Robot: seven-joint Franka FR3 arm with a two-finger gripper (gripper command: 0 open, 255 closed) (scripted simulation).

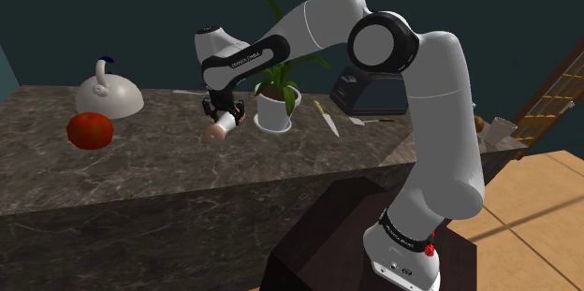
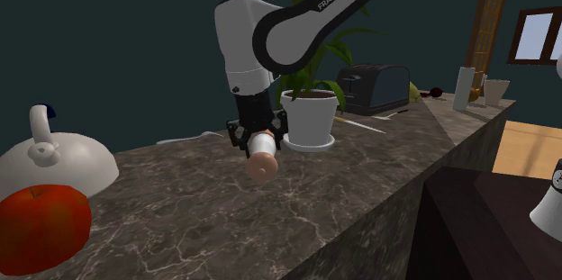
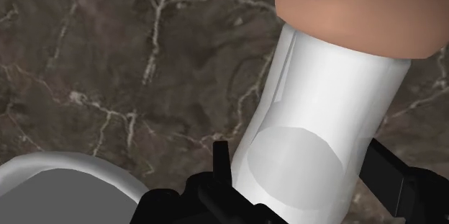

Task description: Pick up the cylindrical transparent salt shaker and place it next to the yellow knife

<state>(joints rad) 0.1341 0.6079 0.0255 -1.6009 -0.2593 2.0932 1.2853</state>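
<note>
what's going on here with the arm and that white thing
The white Franka arm's black two-finger gripper is shut on a white cylindrical salt shaker with a tan cap. It holds the shaker tilted, cap end down, over the dark marble counter. The yellow-handled knife lies on the counter past the white plant pot, toward the shoulder view's right. The shaker has not yet been set down beside it.

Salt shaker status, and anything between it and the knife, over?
Gripper shut on salt shaker. Shaker tilted, tan end down, above the marble counter. Potted plant stands between shaker and knife.
</note>
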